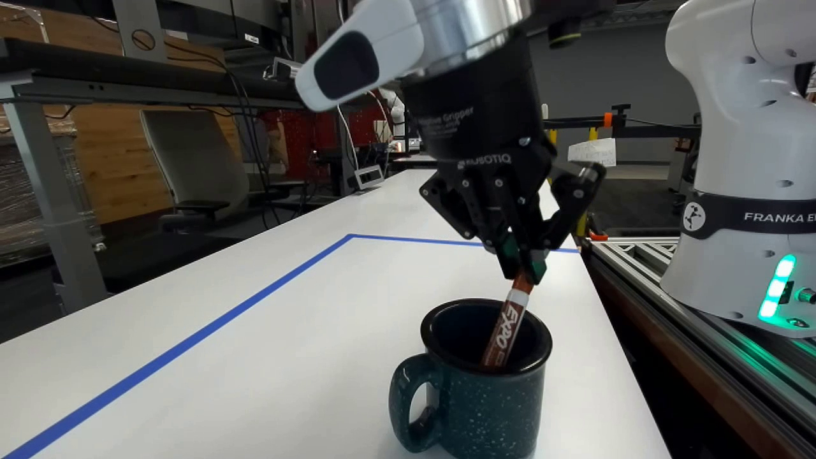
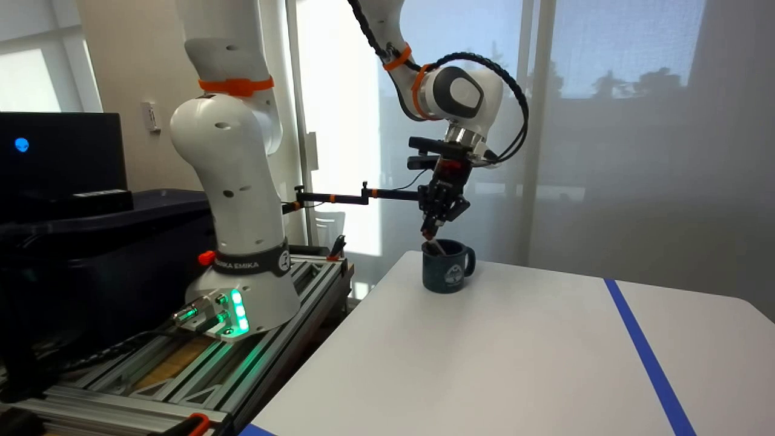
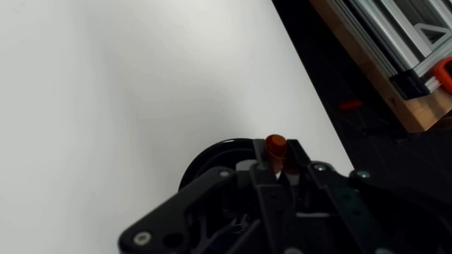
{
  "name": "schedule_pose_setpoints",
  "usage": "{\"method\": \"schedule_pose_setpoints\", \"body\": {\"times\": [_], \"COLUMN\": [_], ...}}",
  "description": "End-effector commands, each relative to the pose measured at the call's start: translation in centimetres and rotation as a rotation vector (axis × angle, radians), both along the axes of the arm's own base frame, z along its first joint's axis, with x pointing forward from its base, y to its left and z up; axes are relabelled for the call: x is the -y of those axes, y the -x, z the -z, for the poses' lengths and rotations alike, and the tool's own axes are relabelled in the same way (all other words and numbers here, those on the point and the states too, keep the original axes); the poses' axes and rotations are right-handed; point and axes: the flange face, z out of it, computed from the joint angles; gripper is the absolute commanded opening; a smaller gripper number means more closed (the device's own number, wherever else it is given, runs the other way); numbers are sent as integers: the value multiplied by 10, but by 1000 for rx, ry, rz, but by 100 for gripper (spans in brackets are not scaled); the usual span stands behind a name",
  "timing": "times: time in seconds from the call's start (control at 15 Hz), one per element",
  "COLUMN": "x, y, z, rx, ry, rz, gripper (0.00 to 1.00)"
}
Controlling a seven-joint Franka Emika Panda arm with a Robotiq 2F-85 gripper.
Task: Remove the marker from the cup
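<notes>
The dark blue-green speckled cup (image 1: pixel 488 408) stands upright near the table edge. It also shows in an exterior view (image 2: pixel 437 277), and its black rim shows in the wrist view (image 3: pixel 201 160). The brown marker (image 1: pixel 505 329) leans in the cup, its lower part inside and hidden at the bottom. Its orange-red end (image 3: pixel 276 144) sits between the two fingertips in the wrist view. My gripper (image 1: pixel 523 271) is above the cup, tilted, with its fingers closed on the marker's upper end. The gripper (image 2: pixel 429 229) also shows just over the cup's rim in an exterior view.
The white table (image 2: pixel 484 351) carries blue tape lines (image 1: pixel 255 299). The table edge runs close beside the cup, with a dark gap before the metal rail frame (image 3: pixel 385 35) of the robot base. The cup's handle (image 1: pixel 411 405) sticks out to one side.
</notes>
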Motion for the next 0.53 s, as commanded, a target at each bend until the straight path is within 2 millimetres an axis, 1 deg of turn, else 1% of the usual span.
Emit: {"method": "schedule_pose_setpoints", "body": {"times": [0.0,0.27,0.4,0.47], "x": [7,26,42,52], "y": [29,53,63,65], "z": [-47,-88,-100,-102], "rx": [32,38,60,94], "ry": [30,14,8,56], "rz": [35,104,155,203], "gripper": [4,4,4,4]}}
